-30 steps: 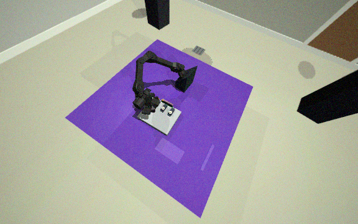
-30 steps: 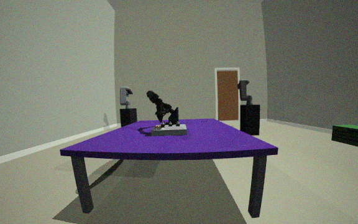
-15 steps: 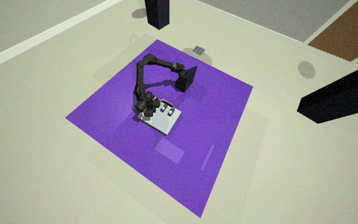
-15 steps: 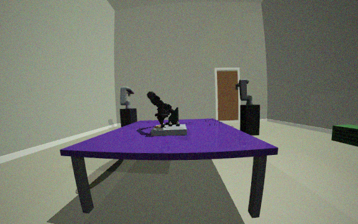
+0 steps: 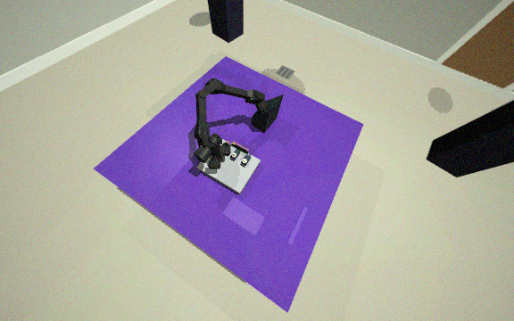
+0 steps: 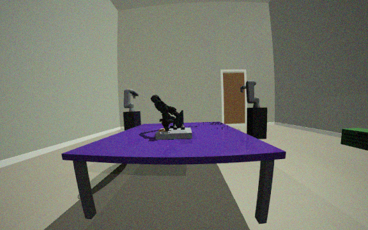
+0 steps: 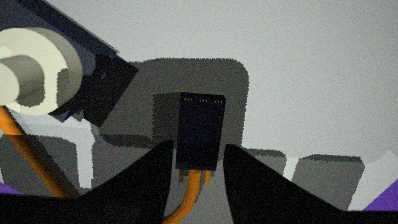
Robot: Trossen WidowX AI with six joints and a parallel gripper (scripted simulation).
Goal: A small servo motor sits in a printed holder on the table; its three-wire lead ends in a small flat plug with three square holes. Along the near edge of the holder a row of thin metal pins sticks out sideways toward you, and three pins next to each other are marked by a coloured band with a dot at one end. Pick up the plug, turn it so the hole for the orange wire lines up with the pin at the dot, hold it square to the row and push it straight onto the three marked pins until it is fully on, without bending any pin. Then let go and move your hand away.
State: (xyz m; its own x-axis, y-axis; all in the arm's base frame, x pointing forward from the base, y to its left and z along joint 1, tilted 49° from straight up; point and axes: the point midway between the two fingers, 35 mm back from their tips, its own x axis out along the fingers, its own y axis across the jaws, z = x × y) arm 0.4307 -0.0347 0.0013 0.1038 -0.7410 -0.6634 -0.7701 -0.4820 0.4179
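The small black flat plug (image 7: 201,131) lies on the pale board (image 7: 320,75) (image 5: 239,178) (image 6: 174,136). Its end with three small marked openings points up in the wrist view, and orange wire (image 7: 188,202) leaves its lower end. My gripper (image 7: 198,151) (image 6: 167,128) is partly open. Its fingertips stand on either side of the plug's wire-end half, with a gap on both sides. A dark servo with a cream round horn (image 7: 50,70) is at the upper left of the wrist view. The pins and the coloured band with its dot cannot be made out.
Two more dark servos with pale horns (image 5: 235,155) (image 5: 245,160) stand on the board near a thin dark and reddish strip (image 5: 240,147). A black upright panel (image 5: 268,117) stands by the arm's base on the purple table (image 5: 319,147) (image 6: 235,148). Orange lead runs beside the near servo.
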